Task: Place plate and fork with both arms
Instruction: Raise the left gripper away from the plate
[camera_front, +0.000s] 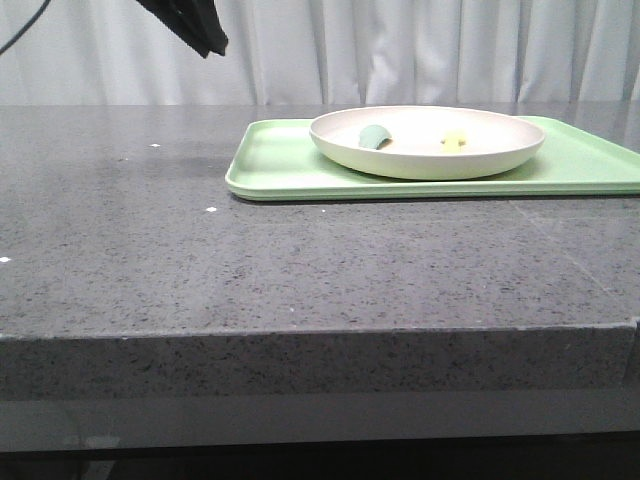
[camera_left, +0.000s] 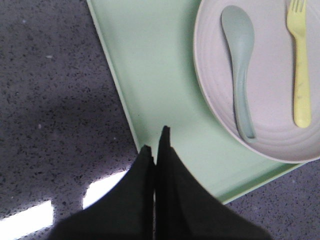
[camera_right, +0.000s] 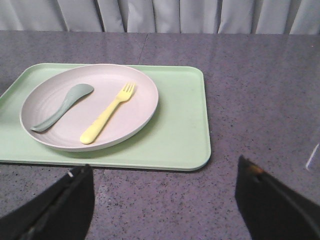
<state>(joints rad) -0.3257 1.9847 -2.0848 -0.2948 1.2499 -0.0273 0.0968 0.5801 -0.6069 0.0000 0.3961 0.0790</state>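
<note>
The cream plate (camera_front: 430, 145) sits on the light-green tray (camera_front: 290, 165) at the table's back right. The pale-yellow fork (camera_front: 455, 140) lies in the plate beside a grey-green spoon (camera_front: 376, 137). Plate (camera_left: 270, 115), fork (camera_left: 299, 65) and spoon (camera_left: 240, 65) show in the left wrist view, and plate (camera_right: 135, 100), fork (camera_right: 107, 114) and spoon (camera_right: 62, 106) in the right wrist view. My left gripper (camera_left: 156, 145) is shut and empty, high above the tray's left edge; it shows at the front view's top left (camera_front: 205, 35). My right gripper (camera_right: 162, 192) is open and empty over bare table, short of the tray's near edge.
The tray (camera_right: 185, 125) lies on a dark speckled stone table (camera_front: 300, 270) with a front edge near the camera. A white curtain (camera_front: 400, 50) hangs behind. Bright light reflections lie on the table by the left gripper (camera_left: 30, 220).
</note>
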